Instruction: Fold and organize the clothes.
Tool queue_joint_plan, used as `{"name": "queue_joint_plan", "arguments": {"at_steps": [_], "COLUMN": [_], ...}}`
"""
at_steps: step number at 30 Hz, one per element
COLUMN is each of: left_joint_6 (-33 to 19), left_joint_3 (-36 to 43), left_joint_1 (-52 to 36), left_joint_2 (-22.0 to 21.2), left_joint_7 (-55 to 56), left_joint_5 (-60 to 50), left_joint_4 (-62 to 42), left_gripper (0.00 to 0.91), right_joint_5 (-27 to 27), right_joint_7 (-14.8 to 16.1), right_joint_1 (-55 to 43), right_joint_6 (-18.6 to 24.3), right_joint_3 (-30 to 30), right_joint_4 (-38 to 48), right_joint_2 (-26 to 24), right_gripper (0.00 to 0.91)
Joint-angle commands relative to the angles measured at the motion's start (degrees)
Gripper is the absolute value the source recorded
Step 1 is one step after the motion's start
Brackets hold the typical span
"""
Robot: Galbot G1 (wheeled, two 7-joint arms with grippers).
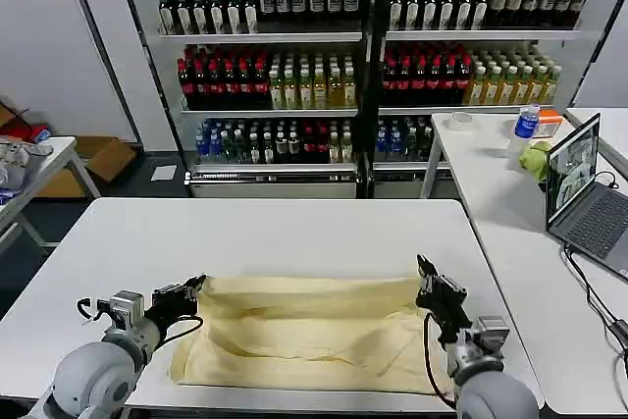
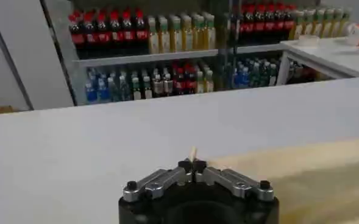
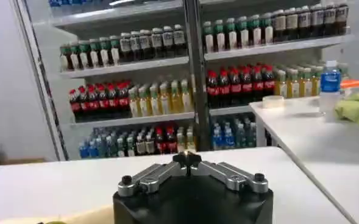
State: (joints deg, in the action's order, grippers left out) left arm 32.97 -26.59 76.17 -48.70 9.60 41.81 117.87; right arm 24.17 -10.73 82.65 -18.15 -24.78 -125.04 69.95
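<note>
**A:** Start with the biggest thing. What does the head view give you?

**B:** The white table (image 1: 245, 233), running across most of the foreground. Behind it stand the drink shelves (image 1: 363, 56), packed with bottles, and to the robot's right a second table (image 1: 510, 193) carries a laptop (image 1: 589, 188).

**A:** And the garment?

**B:** The cream garment (image 1: 304, 336) lies on the near half of the white table, spread wide as a folded band with loose wrinkles. Its far edge runs roughly straight between the two grippers; its near edge lies close to the table's front edge.

**A:** Where is the left gripper?

**B:** The left gripper (image 1: 196, 288) sits at the garment's far left corner. In the left wrist view its fingers (image 2: 193, 165) are pressed together, and a thin sliver of cream cloth stands up between the tips, so it is pinching the corner of the garment (image 2: 301, 176).

**A:** The right one?

**B:** The right gripper (image 1: 425, 272) is at the far right corner of the garment. In the right wrist view its fingers (image 3: 188, 161) meet tip to tip, closed. I cannot tell whether any cloth is caught between them.

**A:** Anything smaller worth noting?

**B:** A blue-labelled bottle (image 1: 527, 123) stands on the second table, beyond the laptop.
</note>
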Motion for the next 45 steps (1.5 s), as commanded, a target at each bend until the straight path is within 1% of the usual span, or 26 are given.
{"name": "queue_joint_plan", "arguments": {"at_steps": [1, 4, 9, 12, 15, 18, 19, 20, 21, 28, 30, 33, 40, 45], "left_joint_6": [-0.09, -0.23, -0.27, -0.27, -0.14, -0.15, -0.15, -0.13, 0.02, -0.4, -1.19, -2.41, -3.06, -3.01], "left_joint_3": [-0.89, -1.48, -2.0, -1.92, -1.54, -0.93, -0.69, -0.5, -0.33, -0.1, -0.3, -1.04, -4.03, -3.46], "left_joint_1": [4.85, 6.34, 8.8, 9.71, 9.9, 9.32, 8.98, 8.78, 8.65, 8.39, 8.66, 9.69, 14.86, 17.06], "left_joint_2": [-0.34, -0.67, -1.26, -1.67, -1.86, -2.18, -2.35, -2.41, -2.54, -3.51, -3.93, -4.39, -8.07, -10.23], "left_joint_7": [-0.07, -0.06, -0.07, -0.01, 0.06, 0.2, 0.23, 0.22, 0.2, 0.34, 1.02, 2.58, 6.64, 8.74], "left_joint_5": [-1.44, -2.04, -3.25, -6.59, -7.51, -8.65, -8.99, -9.25, -9.6, -10.02, -10.1, -10.57, -10.97, -10.91], "left_joint_4": [1.44, 1.71, 2.02, 1.35, 0.38, -0.7, -1.03, -1.32, -1.41, -0.63, 0.16, 1.68, 6.59, 6.51], "left_gripper": [0.01, 0.01, 0.01, 0.01, 0.01, 0.01, 0.05, 0.202, 0.907, 0.907, 0.907, 0.907, 0.907, 0.907], "right_joint_5": [-4.92, -5.87, -6.98, -8.03, -8.05, -8.73, -8.81, -8.82, -8.84, -9.55, -10.64, -10.83, -11.57, -11.56], "right_joint_7": [1.1, 1.35, 0.79, 0.25, 0.0, -0.44, -0.53, -0.51, -0.52, -0.77, -0.81, -1.28, -1.46, -1.54], "right_joint_1": [9.5, 10.96, 11.9, 11.87, 11.87, 11.5, 11.4, 11.31, 11.29, 12.06, 12.99, 14.28, 16.86, 16.93], "right_joint_6": [2.18, 2.4, 2.12, 1.69, 1.12, -0.21, -1.51, -2.11, -2.17, -1.88, -1.13, -0.57, 0.19, 0.21], "right_joint_3": [-1.16, -0.79, -0.76, -1.15, -0.94, 0.3, 0.58, 0.79, 0.92, 0.7, 0.33, -0.5, -1.42, -1.48], "right_joint_4": [-3.6, -3.26, -1.8, -0.02, 0.71, 1.22, 1.13, 1.04, 1.0, -0.52, -1.68, -3.19, -5.18, -5.36], "right_joint_2": [1.4, 2.2, 2.74, 2.84, 3.1, 3.84, 3.97, 4.08, 4.14, 4.5, 4.47, 4.54, 4.86, 4.94], "right_gripper": [0.0, 0.0, 0.0, 0.0, 0.0, 0.0, 0.443, 0.907, 0.907, 0.907, 0.907, 0.907, 0.907, 0.907]}}
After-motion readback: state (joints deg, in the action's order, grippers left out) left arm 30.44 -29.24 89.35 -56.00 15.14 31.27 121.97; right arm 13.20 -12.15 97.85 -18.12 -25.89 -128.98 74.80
